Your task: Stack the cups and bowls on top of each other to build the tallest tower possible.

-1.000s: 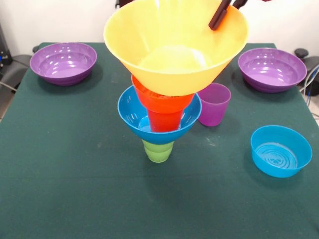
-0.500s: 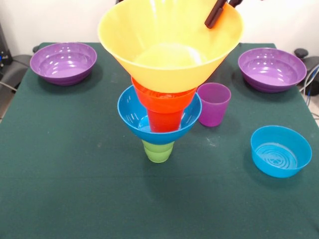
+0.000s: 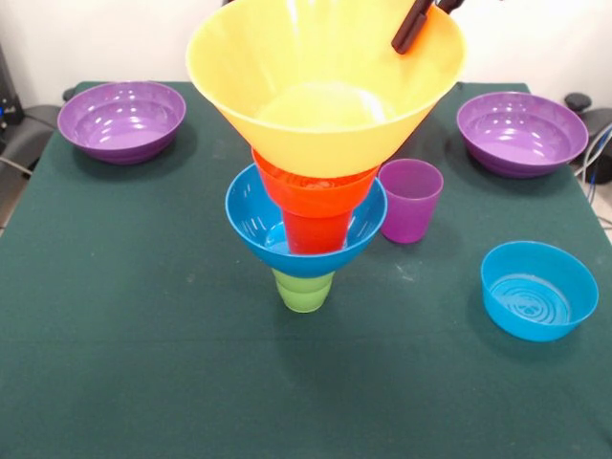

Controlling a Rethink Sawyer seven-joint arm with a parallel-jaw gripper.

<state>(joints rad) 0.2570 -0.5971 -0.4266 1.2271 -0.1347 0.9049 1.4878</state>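
Observation:
The tower stands mid-table: the green cup (image 3: 304,289) upright, the medium blue bowl (image 3: 256,222) on it, the orange cup (image 3: 316,234) in that bowl, and the small orange bowl (image 3: 311,193) on top. The large yellow-orange bowl (image 3: 287,86) sits upright right over the small orange bowl, its base at that bowl's rim. My gripper (image 3: 409,40) comes in from the top edge and is shut on the yellow bowl's far right rim, with one dark finger (image 3: 415,25) inside the bowl. The purple cup (image 3: 409,199) stands just right of the tower.
A wide purple bowl (image 3: 121,120) lies at the far left and another (image 3: 521,132) at the far right. A shallow blue bowl (image 3: 538,290) lies at the near right. The table's green cloth (image 3: 143,335) shows all around. The pink bowl is out of view.
The yellow bowl and the gripper on its rim have shifted a little to the left over the tower, then stayed nearly still. The tower and other things have not moved.

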